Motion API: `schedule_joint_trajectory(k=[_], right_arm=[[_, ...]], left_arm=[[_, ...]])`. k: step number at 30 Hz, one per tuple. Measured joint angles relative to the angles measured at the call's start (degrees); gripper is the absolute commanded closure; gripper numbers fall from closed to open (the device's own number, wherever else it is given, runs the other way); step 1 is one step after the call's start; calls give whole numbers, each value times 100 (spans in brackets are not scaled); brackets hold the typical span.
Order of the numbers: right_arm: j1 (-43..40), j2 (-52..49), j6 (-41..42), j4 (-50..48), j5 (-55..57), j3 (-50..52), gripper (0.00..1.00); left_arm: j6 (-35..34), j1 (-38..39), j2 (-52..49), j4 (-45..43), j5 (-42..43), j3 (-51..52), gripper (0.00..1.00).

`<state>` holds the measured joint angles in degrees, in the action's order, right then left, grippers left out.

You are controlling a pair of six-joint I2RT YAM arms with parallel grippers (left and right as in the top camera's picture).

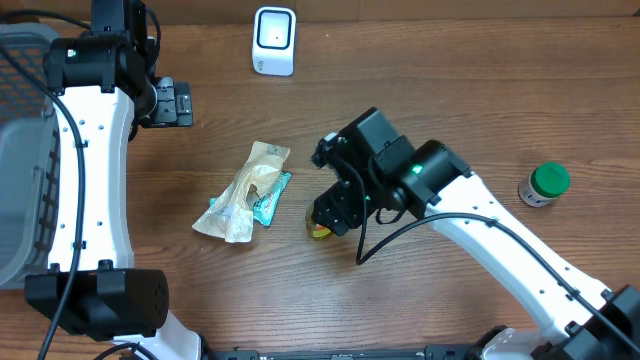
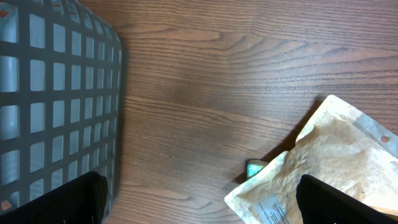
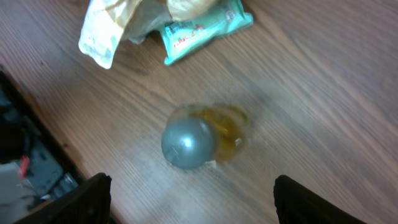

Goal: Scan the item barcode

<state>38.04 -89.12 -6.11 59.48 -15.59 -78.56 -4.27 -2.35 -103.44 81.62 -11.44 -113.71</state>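
R gripper stands wide open w/ nothing held, hanging well above the small jar (grey cap, yellow contents), which lies on the table near the teal packet & tan pouch. L gripper is also spread fully & empty, over the wood btwn the grey basket and the tan pouch. At the far edge sits the white scanner, well apart from the jar; a green-lidded tub is off to the right.

A grey mesh basket fills the frame's left edge. A green-capped bottle sits at right, on the wooden table.
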Motion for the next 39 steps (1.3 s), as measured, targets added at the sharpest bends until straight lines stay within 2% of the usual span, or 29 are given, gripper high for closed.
schedule_joint_trajectory(k=[5,10,14,20,25,39], right_arm=[[20,-42,-275,-697,-72,387,22],[22,-42,-350,-990,-275,621,24],[20,-42,-391,-1156,-352,756,32],[20,-42,-448,-1246,-374,769,51],[22,-42,-424,-1233,-391,769,54],[20,-42,-164,-1237,-387,769,70]], left_arm=[[0,0,0,0,0,0,0],[0,0,0,0,0,0,1],[0,0,0,0,0,0,0],[0,0,0,2,2,0,0],[0,0,0,2,0,0,0],[0,0,0,2,2,0,0]])
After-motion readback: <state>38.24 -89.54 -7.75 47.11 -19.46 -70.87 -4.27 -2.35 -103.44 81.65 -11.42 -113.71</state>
